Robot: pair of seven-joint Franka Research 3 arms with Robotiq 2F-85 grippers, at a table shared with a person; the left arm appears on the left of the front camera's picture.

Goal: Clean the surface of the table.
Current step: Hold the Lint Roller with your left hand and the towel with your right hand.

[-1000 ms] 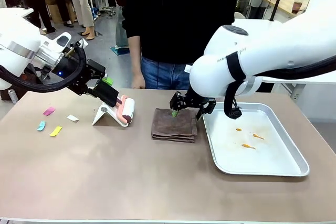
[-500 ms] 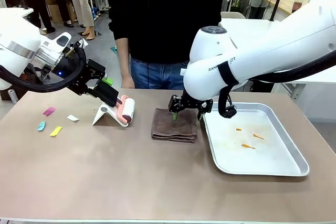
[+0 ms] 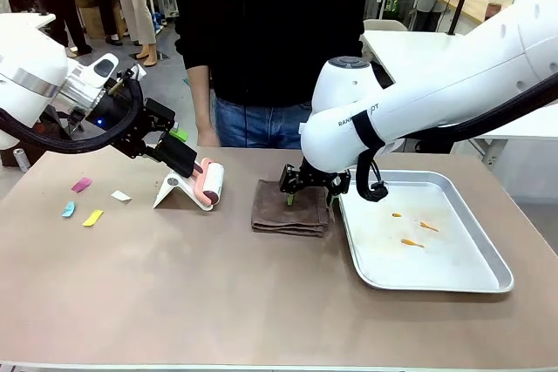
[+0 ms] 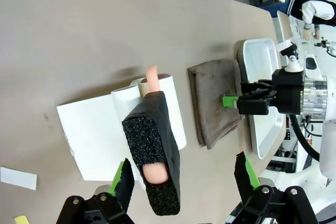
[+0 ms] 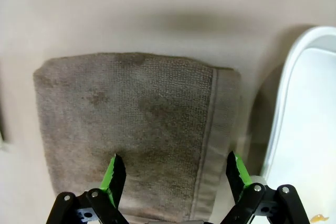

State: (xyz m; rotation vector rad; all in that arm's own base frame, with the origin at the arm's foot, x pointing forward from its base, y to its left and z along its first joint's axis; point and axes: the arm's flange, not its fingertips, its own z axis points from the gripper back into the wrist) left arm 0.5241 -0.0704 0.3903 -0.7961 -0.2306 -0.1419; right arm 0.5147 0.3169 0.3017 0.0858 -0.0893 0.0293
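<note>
Right gripper [image 5: 176, 178]: jaws wide apart, empty, low over the folded brown towel [image 5: 142, 124] beside the metal tray [image 3: 453, 254]. Left gripper [image 4: 182, 170]: jaws wide apart, lint roller [image 4: 152, 145] handle between them, unclamped. Everything sits on the table [image 3: 218, 302].

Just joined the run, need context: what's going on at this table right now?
Table-cleaning setup, nothing grasped yet. The left tool is open astride the foam-wrapped handle of the lint roller, which sits on its white stand. The right tool is open, low over the folded brown towel beside the metal tray, which holds a few orange bits. Coloured paper scraps lie on the table near the left arm. A person stands at the far edge.
</note>
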